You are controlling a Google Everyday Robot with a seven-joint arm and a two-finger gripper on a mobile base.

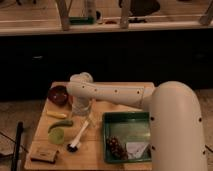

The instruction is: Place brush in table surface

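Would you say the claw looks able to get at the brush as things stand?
Probably yes. The claw hangs just behind the handle end of the brush, and nothing lies between them. The green pepper and the green tray sit off to either side.

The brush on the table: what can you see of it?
The brush is slim: a straight white handle, a small dark round head at its near end. It lies slanted on the tan table surface, between the green pepper and the green tray. The end effector hangs over its far tip; contact cannot be told.
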